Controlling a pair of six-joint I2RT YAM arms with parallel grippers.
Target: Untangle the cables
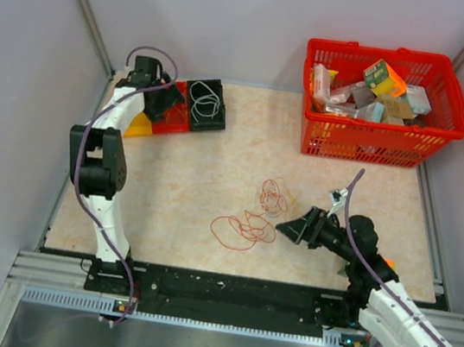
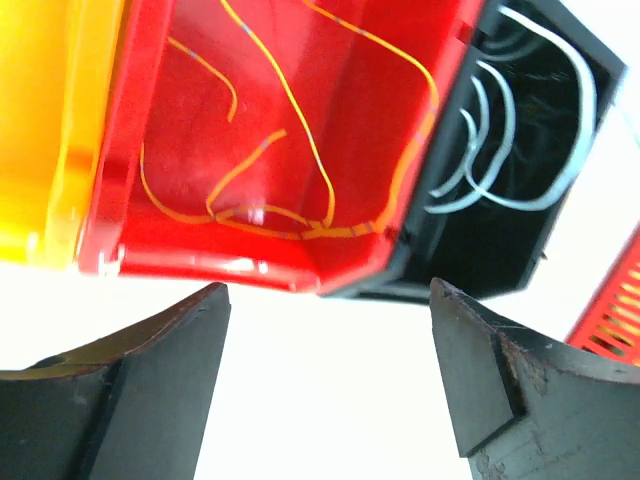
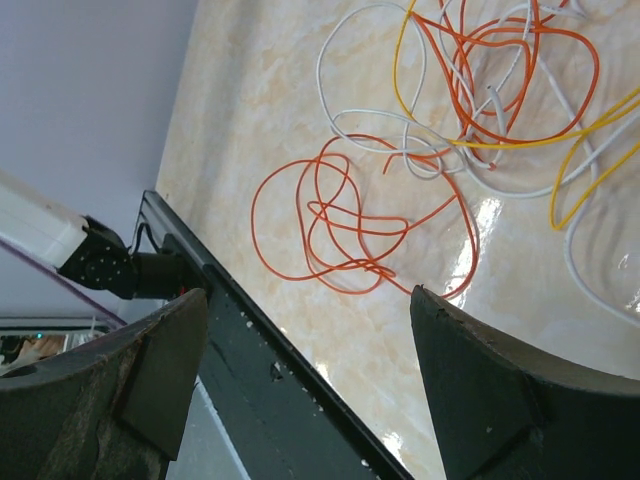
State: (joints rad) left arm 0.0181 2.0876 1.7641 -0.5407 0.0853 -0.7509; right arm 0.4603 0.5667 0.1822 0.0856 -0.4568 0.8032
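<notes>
1. Table (image 1: 218, 150): marbled beige top, fills most of your top view.
2. Red basket (image 1: 378, 141): sits at the table's 1 o'clock corner, packed with small boxes.
3. Left arm (image 1: 98, 162) runs up the 9 o'clock edge with its wrist over the bins. Right arm (image 1: 395, 311) comes in from 5 o'clock and reaches toward centre.
4. Three bins sit side by side at 11 o'clock: yellow bin (image 1: 137, 127), red bin (image 1: 172, 121), black bin (image 1: 220, 111).
5. Left gripper (image 2: 328, 300): jaws spread wide with nothing between them. It hangs above the red bin.
6. Right gripper (image 3: 308, 300): jaws also spread wide and empty. It points at the tangle from the tangle's 3 o'clock, close by, with no contact that you can see.
7. Cable tangle (image 1: 261, 213): lies on the table just toward 5 o'clock of centre. Your right wrist view shows orange, white and yellow strands snarled together.
8. Orange loop (image 3: 340, 230): hangs off the tangle's 7 o'clock side in the top view and is still linked to it.
9. White cable (image 2: 520, 140): coiled inside the black bin.
10. Yellow-orange cable (image 2: 280, 200): lies loose on the red bin's floor.
</notes>
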